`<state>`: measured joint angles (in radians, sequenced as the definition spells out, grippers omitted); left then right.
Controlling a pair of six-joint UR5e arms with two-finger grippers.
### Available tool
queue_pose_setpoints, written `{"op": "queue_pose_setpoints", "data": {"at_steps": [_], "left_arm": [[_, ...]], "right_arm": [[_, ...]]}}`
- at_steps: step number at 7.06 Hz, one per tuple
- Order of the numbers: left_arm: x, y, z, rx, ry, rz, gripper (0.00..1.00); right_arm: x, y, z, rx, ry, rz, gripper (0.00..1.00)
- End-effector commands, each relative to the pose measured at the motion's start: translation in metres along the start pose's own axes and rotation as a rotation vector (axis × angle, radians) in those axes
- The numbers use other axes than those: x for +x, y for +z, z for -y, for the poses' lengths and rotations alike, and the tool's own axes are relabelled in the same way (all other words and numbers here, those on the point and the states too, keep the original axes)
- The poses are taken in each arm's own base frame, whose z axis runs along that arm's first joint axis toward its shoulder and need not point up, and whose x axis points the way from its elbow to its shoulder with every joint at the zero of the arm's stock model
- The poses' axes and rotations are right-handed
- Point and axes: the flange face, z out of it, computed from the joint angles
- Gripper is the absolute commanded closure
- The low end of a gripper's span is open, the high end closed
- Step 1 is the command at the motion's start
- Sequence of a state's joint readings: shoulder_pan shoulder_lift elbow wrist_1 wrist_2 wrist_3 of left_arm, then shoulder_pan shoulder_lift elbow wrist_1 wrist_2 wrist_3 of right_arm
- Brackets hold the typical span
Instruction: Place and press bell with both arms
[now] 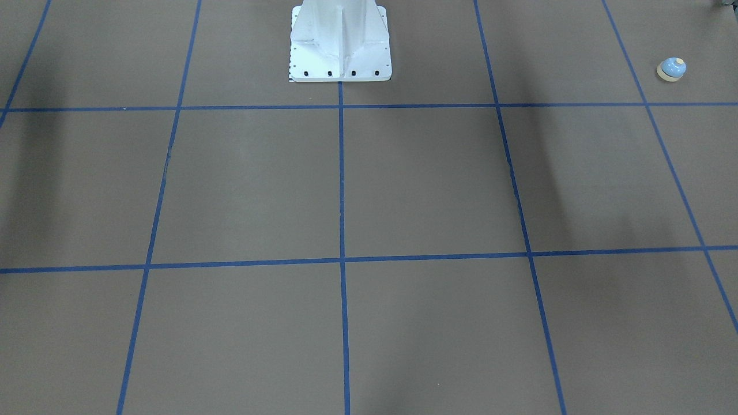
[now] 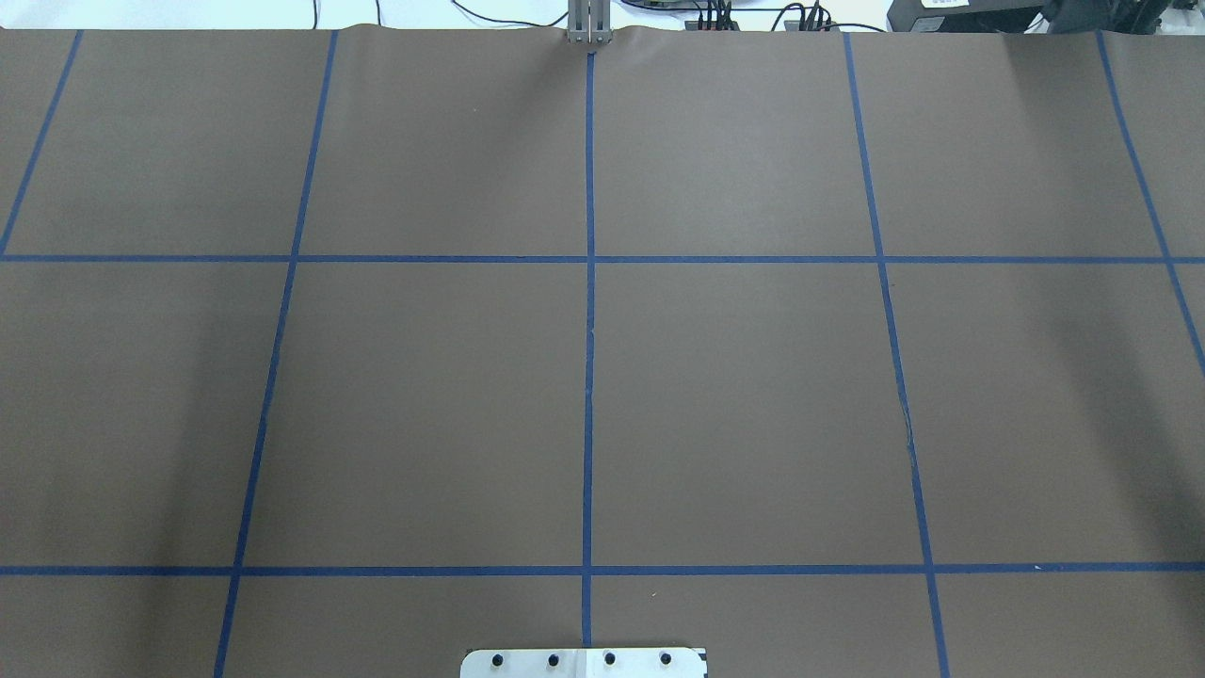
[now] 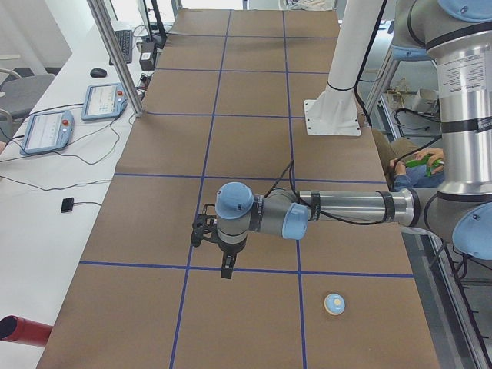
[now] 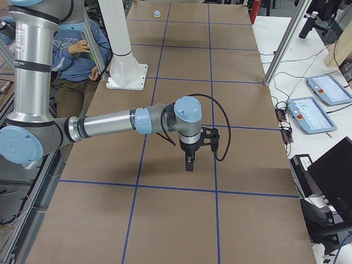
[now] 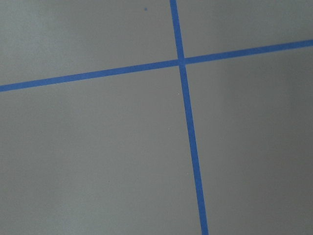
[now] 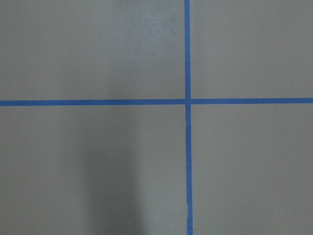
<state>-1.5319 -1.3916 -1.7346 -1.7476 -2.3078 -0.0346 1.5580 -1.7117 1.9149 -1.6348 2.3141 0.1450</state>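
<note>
There is one bell [image 1: 671,69], two arms and two claws. The bell stands upright on the brown counter [image 1: 438,184], its cream button on top and its axis vertical. It sits at the robot's left end of the counter, in a square by the robot-side edge, clear of the blue tape lines [image 1: 341,173] and well apart from the white pedestal [image 1: 340,46].

The left arm [image 3: 346,206] stretches its forearm level out over the counter. Its wrist is bent down so that the left claw [image 3: 227,270] hangs pointing straight down over a tape line, well apart from the bell. The right arm [image 4: 104,124] mirrors this pose at the other end, forearm level and the right claw [image 4: 189,166] pointing straight down above the counter.

Both claws show only in the side views, so I cannot tell whether either is released or clenched. Neither one is near the bell. Each wrist camera looks down on one crossing of two tape lines.
</note>
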Motion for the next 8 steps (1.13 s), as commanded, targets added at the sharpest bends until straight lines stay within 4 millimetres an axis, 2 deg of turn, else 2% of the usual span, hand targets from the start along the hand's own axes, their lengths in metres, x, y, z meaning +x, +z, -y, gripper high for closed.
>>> {"op": "queue_pose_setpoints", "data": {"at_steps": [1,2,5,7,8], "left_arm": [[0.021,0.007,0.009,0.001,0.065,-0.028,0.00],[0.025,0.010,0.004,0.000,0.086,-0.040,0.00],[0.012,0.019,-0.043,0.062,0.132,-0.047,0.00],[0.008,0.024,-0.048,0.058,0.128,-0.047,0.00],[0.003,0.028,-0.060,0.041,0.102,-0.048,0.00]], "right_arm": [[0.005,0.004,-0.007,-0.012,0.009,0.000,0.00],[0.004,0.004,-0.007,-0.012,0.008,0.005,0.00],[0.006,0.010,-0.012,-0.029,0.016,0.031,0.00],[0.004,0.008,-0.009,-0.018,0.003,0.033,0.00],[0.005,0.011,-0.009,-0.020,0.011,0.032,0.00]]}}
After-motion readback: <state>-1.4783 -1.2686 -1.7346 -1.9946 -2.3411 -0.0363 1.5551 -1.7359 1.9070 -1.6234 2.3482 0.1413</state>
